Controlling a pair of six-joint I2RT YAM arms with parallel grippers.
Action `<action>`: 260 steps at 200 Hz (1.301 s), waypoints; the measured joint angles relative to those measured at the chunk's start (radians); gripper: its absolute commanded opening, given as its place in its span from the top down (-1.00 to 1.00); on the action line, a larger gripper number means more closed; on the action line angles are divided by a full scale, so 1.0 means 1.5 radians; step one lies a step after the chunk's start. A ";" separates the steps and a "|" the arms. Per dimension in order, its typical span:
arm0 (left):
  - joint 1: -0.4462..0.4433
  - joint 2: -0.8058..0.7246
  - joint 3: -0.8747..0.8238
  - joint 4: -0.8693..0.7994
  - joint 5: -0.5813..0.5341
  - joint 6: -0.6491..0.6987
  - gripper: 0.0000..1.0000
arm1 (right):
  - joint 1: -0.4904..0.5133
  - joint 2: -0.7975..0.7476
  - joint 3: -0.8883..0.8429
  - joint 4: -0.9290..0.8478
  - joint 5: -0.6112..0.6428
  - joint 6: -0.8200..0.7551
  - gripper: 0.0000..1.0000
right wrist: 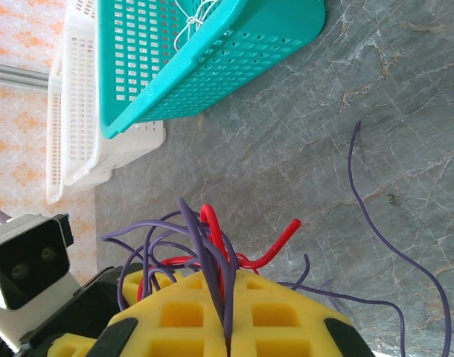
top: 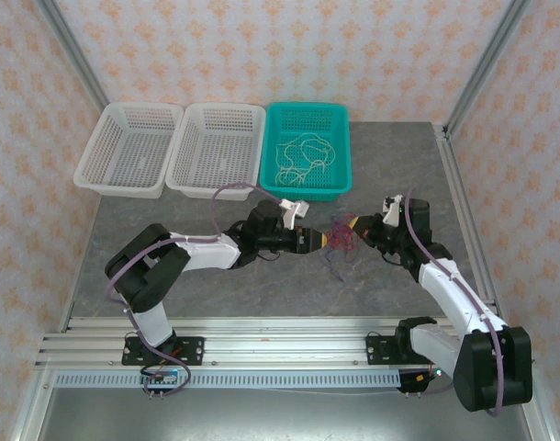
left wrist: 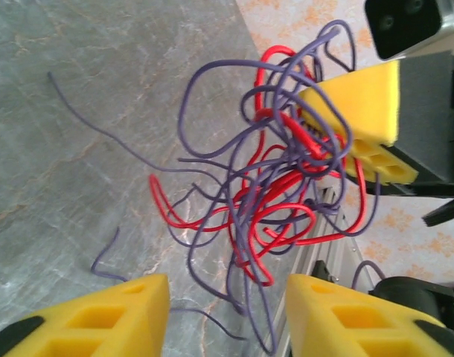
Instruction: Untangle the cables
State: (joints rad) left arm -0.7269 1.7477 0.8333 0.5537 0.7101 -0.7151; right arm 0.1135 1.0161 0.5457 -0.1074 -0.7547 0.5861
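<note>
Table: grey, teal basket at its far edge.
My left gripper: fingers spread wide, tangle just ahead.
My right gripper: pinching purple cable and red cable, mid-table.
Basket load: cream-white cable coiled inside.

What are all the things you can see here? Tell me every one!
white baskets: two, white, empty, back left of the table
teal basket: one, teal, back of the table, right of the white ones
cream-white cable: one, cream-white, lying inside the teal basket
red cable: one, red, tangled with the purple one, held up between the pincers
purple cable: one, dark purple, in the same tangle, loose ends trailing on the table
table: one, grey marbled, under everything
arms: two, white and black, reaching in from the near edge
left pincer: one, yellow pads, open beside the tangle
right pincer: one, yellow pads, shut on the purple cable and red cable
</note>
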 measured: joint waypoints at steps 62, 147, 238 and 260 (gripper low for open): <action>0.000 0.024 -0.002 0.013 0.014 -0.004 0.50 | 0.000 0.002 0.000 0.000 0.005 0.000 1.00; -0.007 0.042 0.004 0.013 0.011 -0.006 1.00 | 0.001 0.010 -0.005 0.017 0.020 0.016 0.56; 0.009 -0.048 0.028 -0.190 -0.048 0.164 1.00 | 0.083 -0.082 -0.057 -0.064 0.252 -0.046 -0.15; 0.009 -0.048 0.028 -0.210 -0.056 0.175 1.00 | 0.159 -0.077 -0.024 -0.025 0.254 -0.089 -0.10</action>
State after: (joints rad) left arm -0.7136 1.6764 0.8749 0.2390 0.6266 -0.4519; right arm 0.3519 0.9009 0.5102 -0.1444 -0.3733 0.4522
